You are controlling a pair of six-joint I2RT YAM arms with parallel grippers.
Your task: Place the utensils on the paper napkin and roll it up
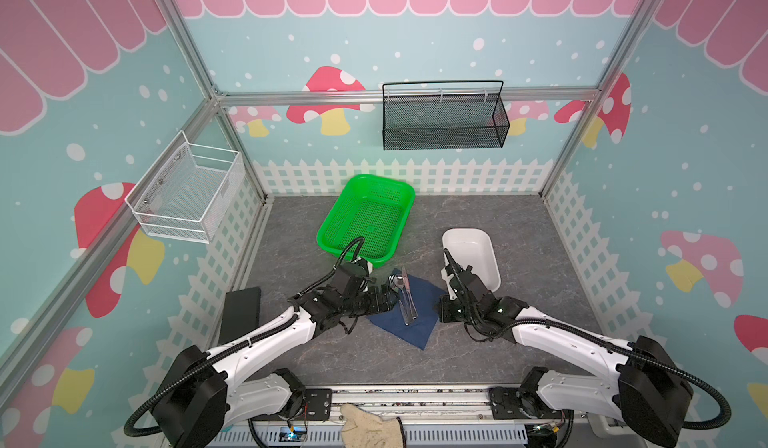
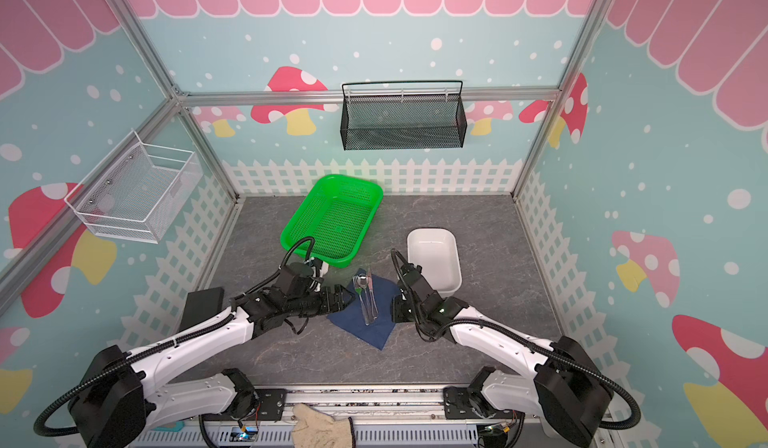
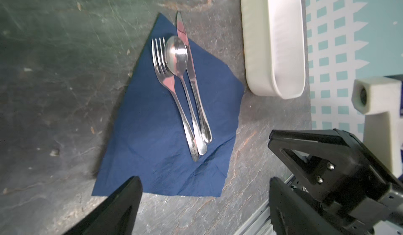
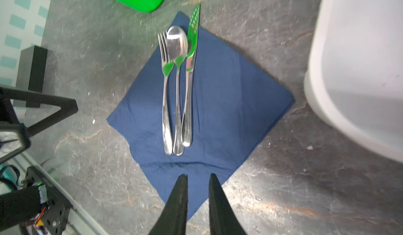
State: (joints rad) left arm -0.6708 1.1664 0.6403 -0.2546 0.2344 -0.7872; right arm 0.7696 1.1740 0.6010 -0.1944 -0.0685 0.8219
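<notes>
The fork (image 3: 168, 79), spoon (image 3: 176, 53) and knife (image 3: 192, 70) are lying bundled side by side along the diagonal of the napkin (image 3: 152, 135). The napkin is resting flat on the surface (image 1: 332, 358) near the basket (image 1: 409, 200), apparently so one corner can wrap over the bundle. The left tool (image 3: 204, 180) is hovering wide open and empty beside one edge. The right tool (image 4: 198, 176), narrowly parted and gripping nothing, is poising over the opposite corner, likely readying the roll.

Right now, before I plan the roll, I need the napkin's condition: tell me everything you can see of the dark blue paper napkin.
The paper napkin is a dark navy square of thin, matte paper, lying unrolled and flat on the grey tabletop, turned like a diamond, slightly creased near one corner. A fork, spoon and knife lie side by side on it; the knife's tip overhangs.
</notes>
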